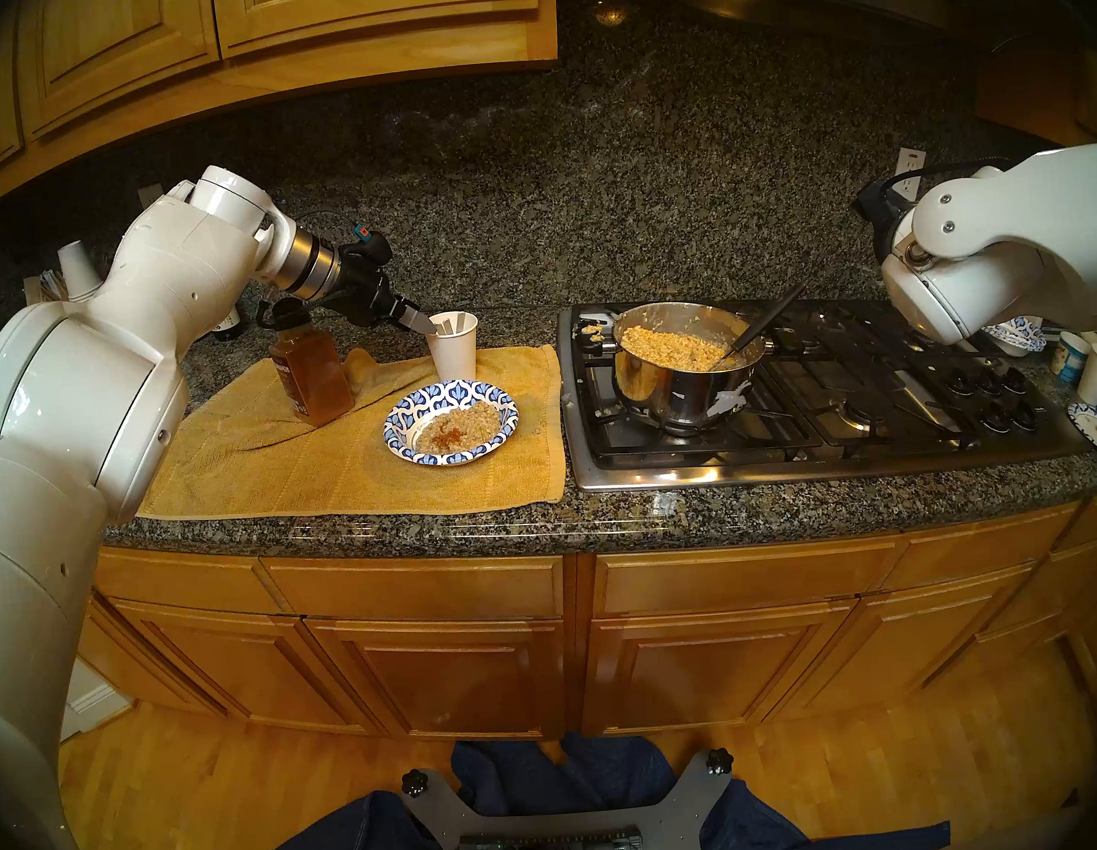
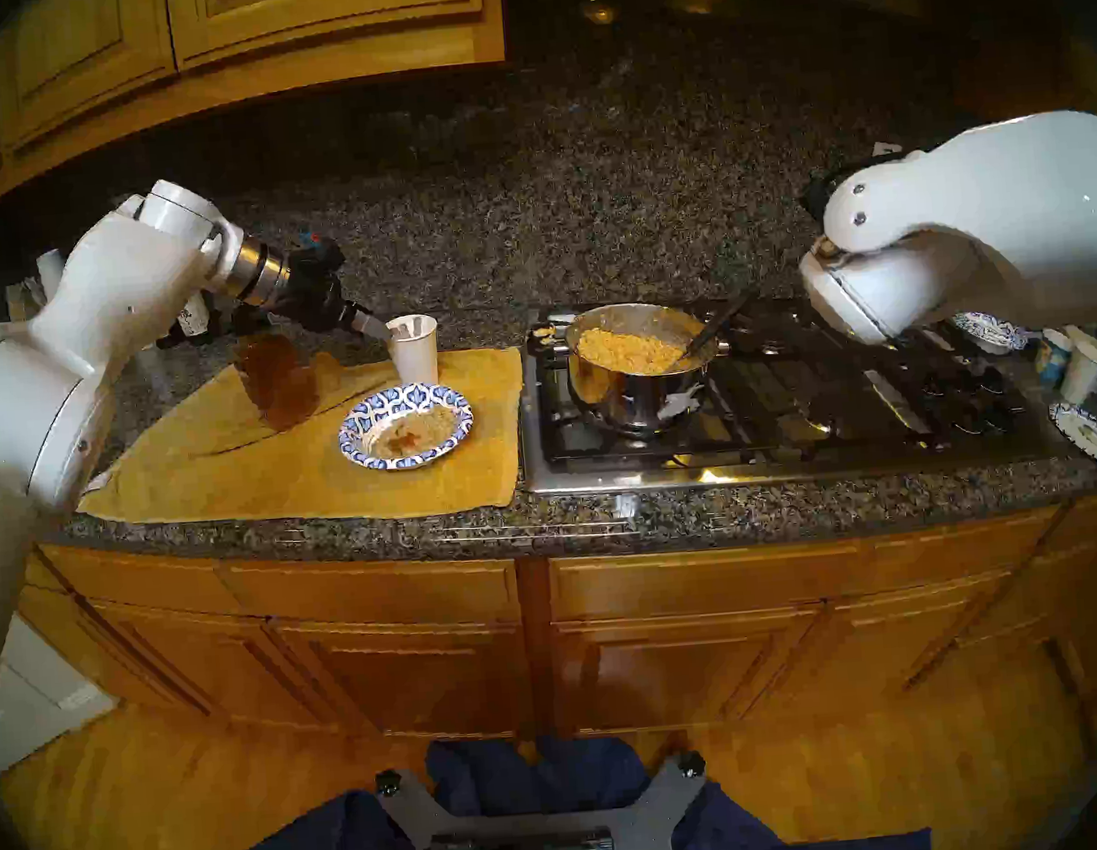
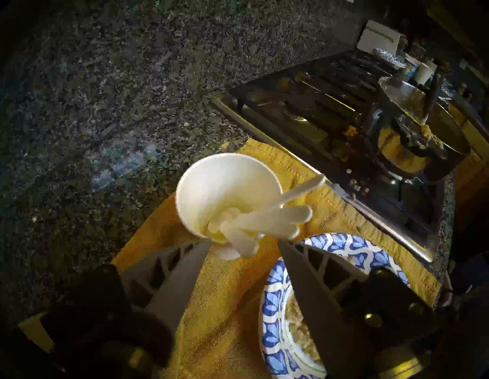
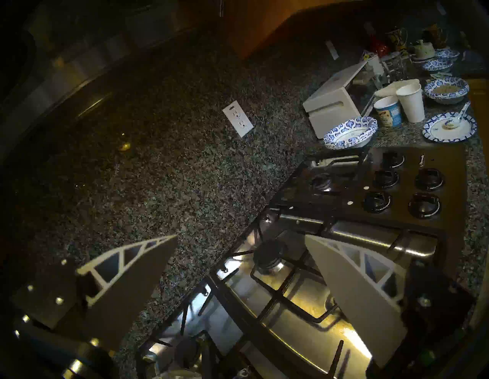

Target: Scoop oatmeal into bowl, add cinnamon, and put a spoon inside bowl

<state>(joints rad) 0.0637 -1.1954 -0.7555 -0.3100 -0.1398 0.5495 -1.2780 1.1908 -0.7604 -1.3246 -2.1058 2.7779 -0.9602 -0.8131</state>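
Upright in cup [image 3: 201,190], spoons [image 3: 267,219], handles leaning toward stove [image 3: 330,111]

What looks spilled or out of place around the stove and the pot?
Oatmeal lumps lie on the stove to the left of the steel pot, outside it. A whitish smear marks the pot's outer wall. The bowl sits tidy on the yellow towel, with cinnamon already sprinkled on its oatmeal.
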